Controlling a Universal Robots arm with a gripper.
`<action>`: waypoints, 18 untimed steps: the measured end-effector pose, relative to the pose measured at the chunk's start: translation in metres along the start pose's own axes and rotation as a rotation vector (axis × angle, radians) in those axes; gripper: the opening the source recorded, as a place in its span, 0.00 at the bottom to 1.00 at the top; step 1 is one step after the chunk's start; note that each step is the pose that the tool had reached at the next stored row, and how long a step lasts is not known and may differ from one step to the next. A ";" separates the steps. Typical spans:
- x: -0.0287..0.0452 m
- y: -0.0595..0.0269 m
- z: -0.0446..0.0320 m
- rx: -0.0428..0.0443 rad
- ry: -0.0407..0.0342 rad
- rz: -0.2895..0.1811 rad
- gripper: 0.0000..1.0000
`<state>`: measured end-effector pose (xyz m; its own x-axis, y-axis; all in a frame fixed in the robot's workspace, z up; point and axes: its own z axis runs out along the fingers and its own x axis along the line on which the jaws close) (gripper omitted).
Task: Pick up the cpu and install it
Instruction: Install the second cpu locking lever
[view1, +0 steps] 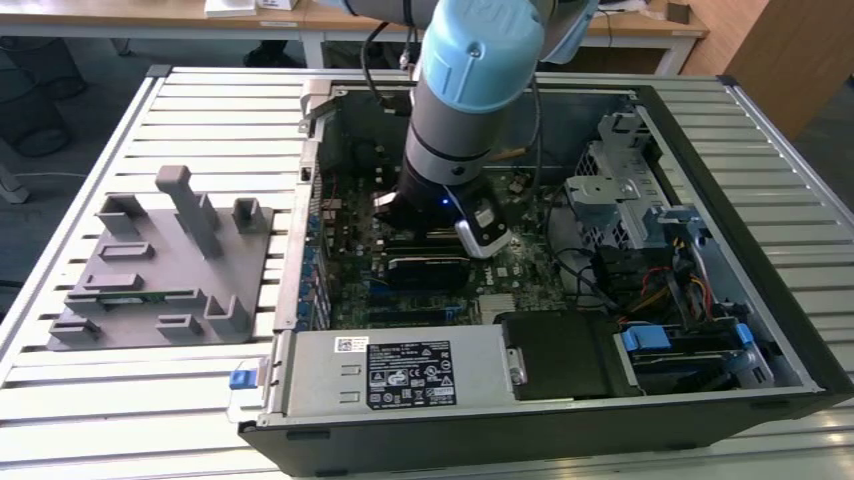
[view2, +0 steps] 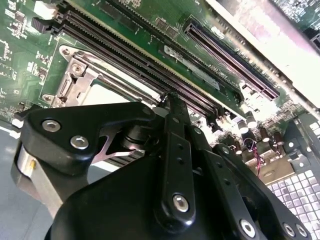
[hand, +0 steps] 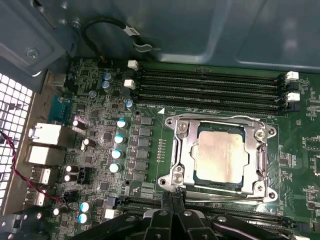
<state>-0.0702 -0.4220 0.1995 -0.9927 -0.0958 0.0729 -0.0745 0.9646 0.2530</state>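
Note:
The cpu (hand: 220, 156) lies flat inside the metal-framed socket (hand: 180, 145) on the green motherboard (hand: 150, 150), silvery top up. In the second wrist view its pale top (view2: 107, 94) shows just past the black linkage. My gripper (hand: 172, 199) hangs low over the board at the socket's edge, beside the cpu and not on it. Its fingertips (view2: 170, 102) are pressed together with nothing between them. In the exterior view the arm (view1: 461, 120) reaches straight down into the open computer case (view1: 747, 330).
Black memory slots (hand: 210, 85) run along the socket's far side. A black cable (hand: 107, 27) loops by the case wall. On the exterior view's left, a grey tray (view1: 147, 270) with upright posts holds a green memory strip (view1: 134, 296). Drive cages (view1: 641, 210) and wiring crowd the case's right.

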 end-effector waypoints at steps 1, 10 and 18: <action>0.0003 -0.0007 0.0006 -0.0022 -0.0002 0.000 0.11; 0.0035 -0.0069 0.0055 -0.0403 -0.0030 -0.004 0.11; 0.0058 -0.0083 0.0093 -0.0711 -0.0053 -0.007 0.11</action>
<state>-0.0763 -0.4284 0.1888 -0.9927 -0.1011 0.0658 -0.0748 0.9440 0.3214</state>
